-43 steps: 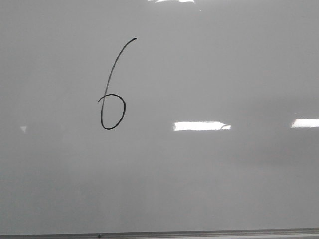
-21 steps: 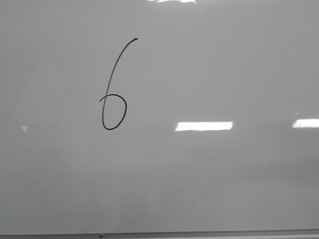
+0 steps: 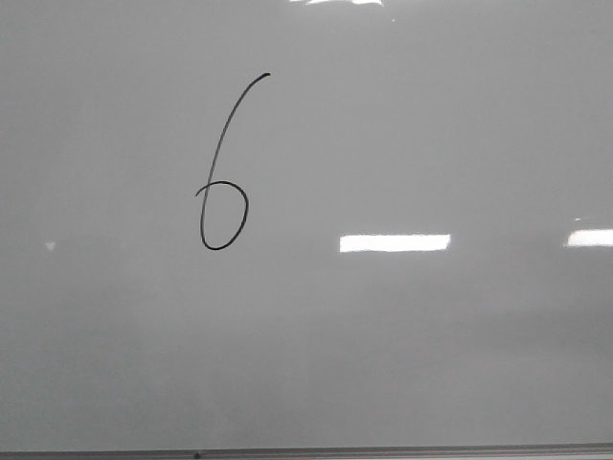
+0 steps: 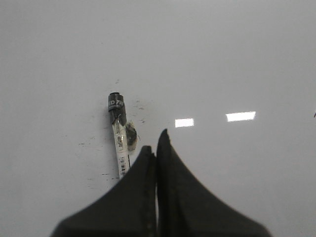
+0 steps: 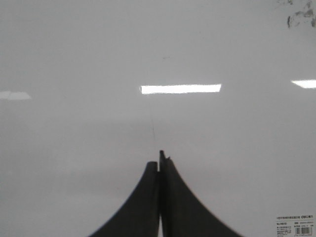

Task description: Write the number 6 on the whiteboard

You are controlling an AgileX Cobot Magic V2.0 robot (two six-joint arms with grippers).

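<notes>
The number 6 [image 3: 216,161] is a thin black marker line with a slanted stem and a small oval loop, left of centre on the whiteboard [image 3: 431,364]. No gripper shows in the front view. In the left wrist view my left gripper [image 4: 156,142] is shut with nothing between its jaws, over the whiteboard [image 4: 237,59]. A black-capped marker [image 4: 118,132] lies on the board beside the fingers, its lower end hidden behind them. In the right wrist view my right gripper [image 5: 158,160] is shut and empty over the whiteboard [image 5: 74,59].
The board's thin grey frame edge [image 3: 383,448] runs along the bottom of the front view. Dark ink smudges [image 4: 136,136] sit round the marker, more smudges [image 5: 301,15] lie far from the right gripper, and a printed label [image 5: 295,224] is stuck near it.
In the front view the 6 and the light reflections have drifted a few pixels to the right. The line itself looks the same.
</notes>
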